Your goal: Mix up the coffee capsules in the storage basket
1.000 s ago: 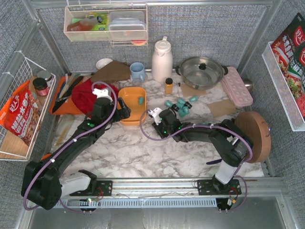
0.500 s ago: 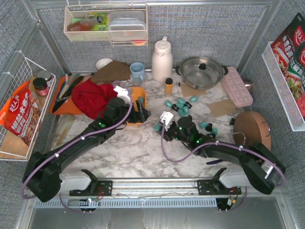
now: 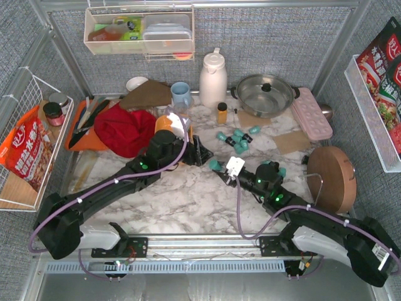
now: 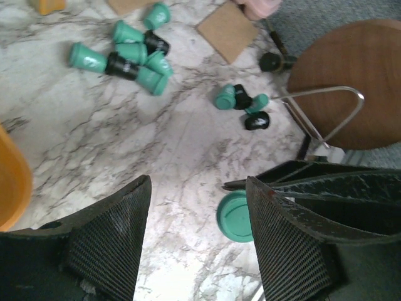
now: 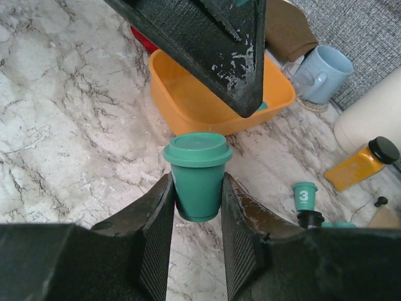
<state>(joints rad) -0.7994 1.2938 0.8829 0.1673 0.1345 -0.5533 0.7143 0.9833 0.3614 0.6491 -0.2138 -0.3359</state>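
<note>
My right gripper [image 5: 197, 191] is shut on an upright teal coffee capsule [image 5: 197, 168], held well above the marble in front of the orange-yellow storage basket [image 5: 188, 94]. From above, this gripper [image 3: 219, 167] and its capsule [image 3: 215, 164] sit right of the basket [image 3: 163, 121], which my left arm mostly hides. My left gripper [image 3: 202, 152] is open and empty, just left of the held capsule [image 4: 235, 216]; its fingers [image 4: 106, 244] are spread wide. Loose teal and black capsules [image 3: 238, 138] lie in a pile on the marble, also seen in the left wrist view [image 4: 131, 59], with a smaller group [image 4: 244, 103] nearby.
A red cloth [image 3: 125, 128] and orange cutting board [image 3: 84, 139] lie left of the basket. A blue mug [image 3: 180, 94], white thermos [image 3: 213, 78], amber bottle [image 3: 222, 113], steel pot [image 3: 265, 94] and pink egg tray [image 3: 311, 113] stand behind. A round wooden board [image 3: 332, 179] is at right.
My left gripper has swung right from over the basket to just left of the held capsule. My right gripper has shifted slightly right and nearer, now gripping a teal capsule; its elbow dropped low.
</note>
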